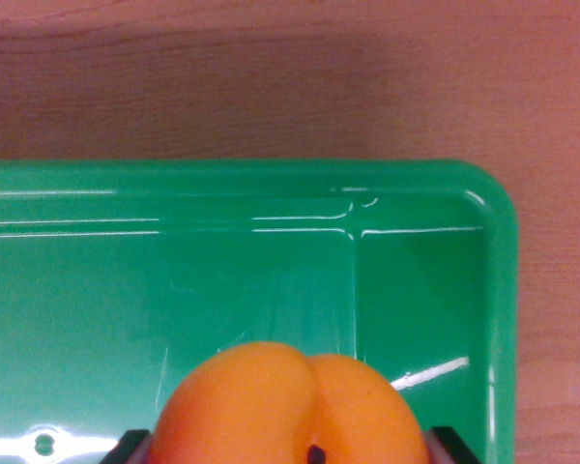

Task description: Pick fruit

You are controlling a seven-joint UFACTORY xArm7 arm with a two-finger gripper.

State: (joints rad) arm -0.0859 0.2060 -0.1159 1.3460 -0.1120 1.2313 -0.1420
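— How many fruits do you count?
— One: a single orange fruit (pixel 288 406), cleft down its middle, at the bottom edge of the wrist view.
— And trays?
— You have one green tray (pixel 271 184). You can count two compartments in it, split by one raised ridge, a wide one on the wrist view's left and a narrow one on the right.
— How many end effector (pixel 290 447) fingers do you see?
— Two dark fingertips (pixel 126 447), one at each side of the fruit.
— Any other surfaces?
— One wooden desk (pixel 271 77) beyond the tray. You will also find one small round hole (pixel 44 444) in the tray's lower left.
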